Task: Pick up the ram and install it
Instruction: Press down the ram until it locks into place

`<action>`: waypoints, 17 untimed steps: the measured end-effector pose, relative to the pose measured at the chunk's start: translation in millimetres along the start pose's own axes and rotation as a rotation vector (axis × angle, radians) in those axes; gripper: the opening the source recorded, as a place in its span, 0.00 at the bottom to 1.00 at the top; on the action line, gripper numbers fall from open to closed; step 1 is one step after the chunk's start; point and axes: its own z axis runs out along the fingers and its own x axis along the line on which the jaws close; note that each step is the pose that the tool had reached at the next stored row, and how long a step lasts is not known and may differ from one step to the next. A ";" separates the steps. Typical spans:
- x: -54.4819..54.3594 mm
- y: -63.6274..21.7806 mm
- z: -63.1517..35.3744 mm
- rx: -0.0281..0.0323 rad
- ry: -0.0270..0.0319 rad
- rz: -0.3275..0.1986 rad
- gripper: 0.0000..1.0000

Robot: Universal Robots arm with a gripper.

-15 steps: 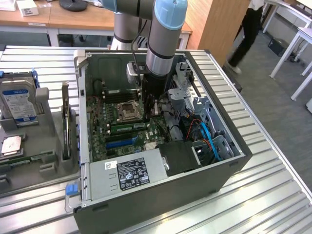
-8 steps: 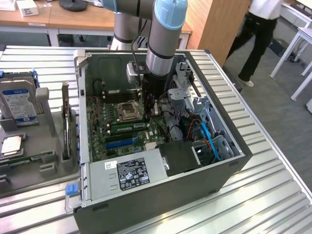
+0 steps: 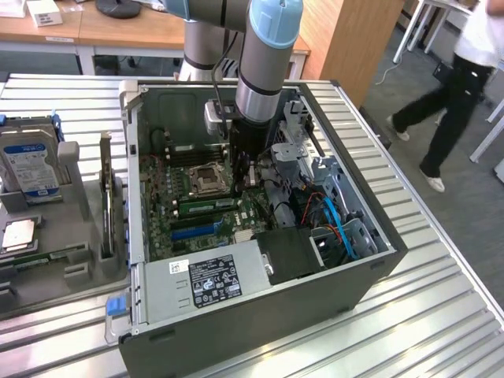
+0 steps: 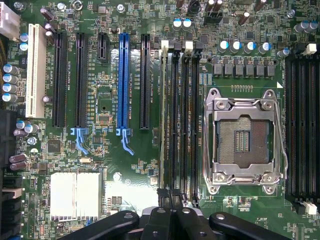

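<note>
The claw (image 4: 170, 196) is closed, its dark fingertips pinched together with nothing visibly between them. It hangs inside the open case (image 3: 260, 315), which lies on its side in the middle of the ribbed tabletop (image 3: 449, 268), so the board (image 4: 135, 150) faces up and the arm (image 3: 268, 71) can reach straight down into it.

In the wrist view the claw sits over one end of the bank of four memory slots (image 4: 186, 115) just beside the socket (image 4: 245, 135). The ram (image 4: 164, 115) stands edge-up in the slot farthest from the socket, seen as a thin pale line with a white latch at its far end. In the exterior view it shows as a long green strip (image 3: 206, 206) near the socket, level with the board. It looks set in the slot rather than carried. Closed tips over a stick that is already in its slot would suit pressing it down, since a shut claw gives one blunt point to push with. Whether the tips actually touch the stick's edge, and whether the latches have caught, I cannot tell from here.

Along the tabletop's edge at the exterior view's left, a grey tray (image 3: 71, 272) holds a hard drive (image 3: 27, 165) upright in its cradle, right beside the case, almost touching it.
</note>
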 end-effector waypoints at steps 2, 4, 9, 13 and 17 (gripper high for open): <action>0.0 0.0 0.0 0.0000 0.0000 0.000 0.10; 0.0 0.0 0.0 -0.0001 0.0001 0.000 0.10; 0.0 0.0 0.0 0.0000 0.0000 0.000 0.10; 0.0 0.0 0.0 0.0000 0.0000 0.000 0.10; 0.0 0.0 0.0 0.0000 0.0000 0.000 0.10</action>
